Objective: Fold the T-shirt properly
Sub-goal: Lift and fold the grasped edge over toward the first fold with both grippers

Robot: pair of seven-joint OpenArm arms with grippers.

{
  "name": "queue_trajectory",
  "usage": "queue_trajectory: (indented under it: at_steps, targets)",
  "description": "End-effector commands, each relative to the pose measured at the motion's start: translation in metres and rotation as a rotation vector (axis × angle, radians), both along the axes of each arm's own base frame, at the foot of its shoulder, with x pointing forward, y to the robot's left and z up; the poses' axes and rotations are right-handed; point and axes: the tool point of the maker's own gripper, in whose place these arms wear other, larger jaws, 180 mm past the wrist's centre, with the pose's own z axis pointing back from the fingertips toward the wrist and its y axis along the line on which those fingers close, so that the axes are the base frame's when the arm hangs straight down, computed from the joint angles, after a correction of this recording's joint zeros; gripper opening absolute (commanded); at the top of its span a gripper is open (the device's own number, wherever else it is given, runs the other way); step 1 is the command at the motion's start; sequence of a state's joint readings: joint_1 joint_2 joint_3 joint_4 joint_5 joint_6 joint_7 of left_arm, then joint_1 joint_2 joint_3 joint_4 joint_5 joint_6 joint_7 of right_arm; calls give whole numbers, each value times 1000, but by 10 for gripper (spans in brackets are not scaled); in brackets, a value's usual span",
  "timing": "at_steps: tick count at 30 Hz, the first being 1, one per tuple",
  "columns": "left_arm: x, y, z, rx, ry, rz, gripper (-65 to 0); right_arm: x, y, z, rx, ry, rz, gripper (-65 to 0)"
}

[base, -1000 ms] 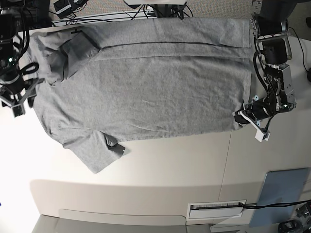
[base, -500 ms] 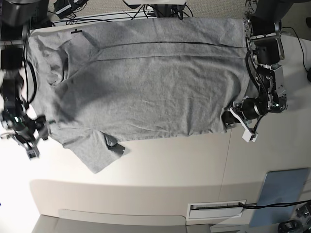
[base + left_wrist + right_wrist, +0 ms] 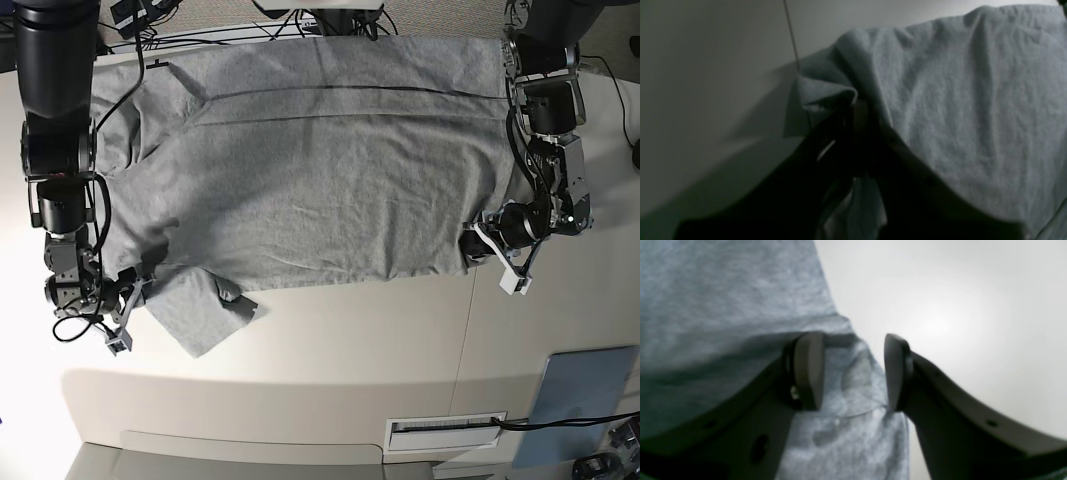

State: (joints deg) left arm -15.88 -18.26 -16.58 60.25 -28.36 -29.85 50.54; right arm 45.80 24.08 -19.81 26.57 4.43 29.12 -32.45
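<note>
- Grey T-shirt (image 3: 320,160) lies spread over the white table (image 3: 350,350) in the base view.
- Left wrist view, dim: the left gripper (image 3: 853,110) seems clamped on a bunched hem corner.
- Right wrist view: the right gripper (image 3: 853,370) stands about half open, straddling the sleeve edge.

Your left tool (image 3: 478,243) sits clamped tight at the scene's right, wrist bent inward, arm reaching from the far side. Your right tool (image 3: 853,371) hangs low at the near left, fingers (image 3: 808,370) about half open.
</note>
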Motion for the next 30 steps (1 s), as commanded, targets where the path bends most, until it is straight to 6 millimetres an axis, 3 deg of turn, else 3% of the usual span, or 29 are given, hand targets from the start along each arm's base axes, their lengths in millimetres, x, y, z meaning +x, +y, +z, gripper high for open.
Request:
queue_trajectory:
  at_steps: [1,6,11,18,20,24,29,30]
  targets:
    - [2,11,3,41,6,1,-650,20,-4,25,-9,-68,-3,-365]
    - [2,11,3,41,7,0,-650,10,-5,12,-48,-18,9,-365]
    - [2,11,3,41,7,0,-650,-14,-10,-11,-66,80,-1,-373]
    - [2,11,3,41,7,0,-650,-45,-6,-38,-60,190,34,-624]
    - [2,11,3,41,7,0,-650,-49,-7,-40,-66,207,30,-650]
    - [2,11,3,41,7,0,-650,-38,-15,-26,-35,148,1,-650]
    - [2,11,3,41,7,0,-650,-7,-33,17,-4,34,-39,-650]
    - [2,10,3,41,7,0,-650,-3,-38,27,-1,13,-49,-609]
